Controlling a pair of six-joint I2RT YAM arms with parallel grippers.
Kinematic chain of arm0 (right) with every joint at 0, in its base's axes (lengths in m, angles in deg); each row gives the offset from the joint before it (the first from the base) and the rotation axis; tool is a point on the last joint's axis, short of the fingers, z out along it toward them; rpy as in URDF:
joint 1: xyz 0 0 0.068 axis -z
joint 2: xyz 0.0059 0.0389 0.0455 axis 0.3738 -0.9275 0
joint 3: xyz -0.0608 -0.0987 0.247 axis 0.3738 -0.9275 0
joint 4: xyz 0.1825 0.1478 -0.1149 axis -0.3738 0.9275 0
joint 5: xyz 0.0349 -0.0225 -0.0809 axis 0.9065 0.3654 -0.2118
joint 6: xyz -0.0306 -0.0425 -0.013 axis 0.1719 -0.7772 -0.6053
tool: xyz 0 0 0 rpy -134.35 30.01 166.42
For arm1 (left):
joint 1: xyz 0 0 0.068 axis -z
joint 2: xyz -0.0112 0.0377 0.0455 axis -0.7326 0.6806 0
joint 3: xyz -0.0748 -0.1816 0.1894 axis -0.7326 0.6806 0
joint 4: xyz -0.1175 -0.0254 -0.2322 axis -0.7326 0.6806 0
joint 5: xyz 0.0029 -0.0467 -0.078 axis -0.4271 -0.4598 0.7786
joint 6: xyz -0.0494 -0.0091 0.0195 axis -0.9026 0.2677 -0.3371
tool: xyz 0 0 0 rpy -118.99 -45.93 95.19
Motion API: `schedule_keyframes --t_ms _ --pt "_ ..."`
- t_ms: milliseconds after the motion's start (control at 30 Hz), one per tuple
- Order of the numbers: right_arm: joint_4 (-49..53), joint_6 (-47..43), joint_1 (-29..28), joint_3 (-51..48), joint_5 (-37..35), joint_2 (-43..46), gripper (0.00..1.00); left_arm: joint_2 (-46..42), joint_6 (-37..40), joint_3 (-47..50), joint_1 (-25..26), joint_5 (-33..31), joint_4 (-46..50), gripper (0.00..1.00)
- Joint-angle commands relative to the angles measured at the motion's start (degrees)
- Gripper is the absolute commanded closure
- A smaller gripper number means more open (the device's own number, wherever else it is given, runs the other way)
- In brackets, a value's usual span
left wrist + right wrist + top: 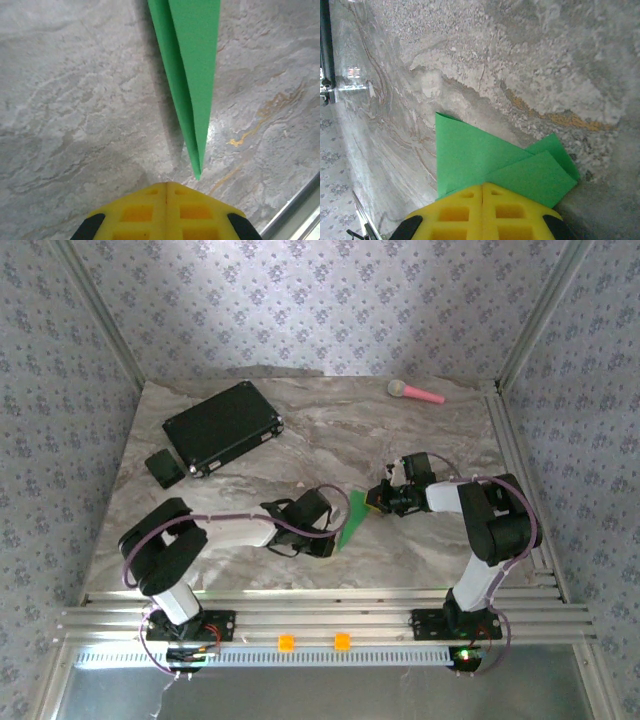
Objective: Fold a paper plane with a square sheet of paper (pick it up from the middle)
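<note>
Your left tool [166, 185], fingers pressed together and holding nothing, is pointing at the sharp nose of the paper plane [192, 75], just short of it. Your right tool [483, 186], likewise closed, is sitting over the plane's wide tail on the tabletop [545, 60].

the paper plane [192, 75], bright green, lies flat on the grey marbled counter [75, 115] as a narrow dart with a long crease down it; its sharp tip points at the left hand [166, 192], whose yellow fingers are pressed together just below and slightly left of that tip; a metal rail [295, 215] runs to the plane's lower right.
</note>
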Motion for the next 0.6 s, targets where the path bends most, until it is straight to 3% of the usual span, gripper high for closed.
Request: schedule_keyframes --t_ms 0,267,433,567 --pt "4.6 -0.9 0.5 -1.5 -6.3 -2.5 0.99 -1.4 -0.3 -3.4 -1.2 -0.1 0.0 1.00" --pt "4.2 -0.9 0.4 -1.5 -6.0 -3.1 0.98 8.9 0.3 -13.9 -1.4 11.9 -4.7 0.96" --pt "4.0 -0.9 0.5 -1.6 -5.8 -3.0 0.98 14.5 -0.4 -15.3 -1.4 9.0 -0.6 0.95" --pt "4.5 -0.9 0.6 -1.4 -5.6 -2.9 0.98 13.4 -1.2 -11.3 -1.3 8.3 -1.5 0.95"
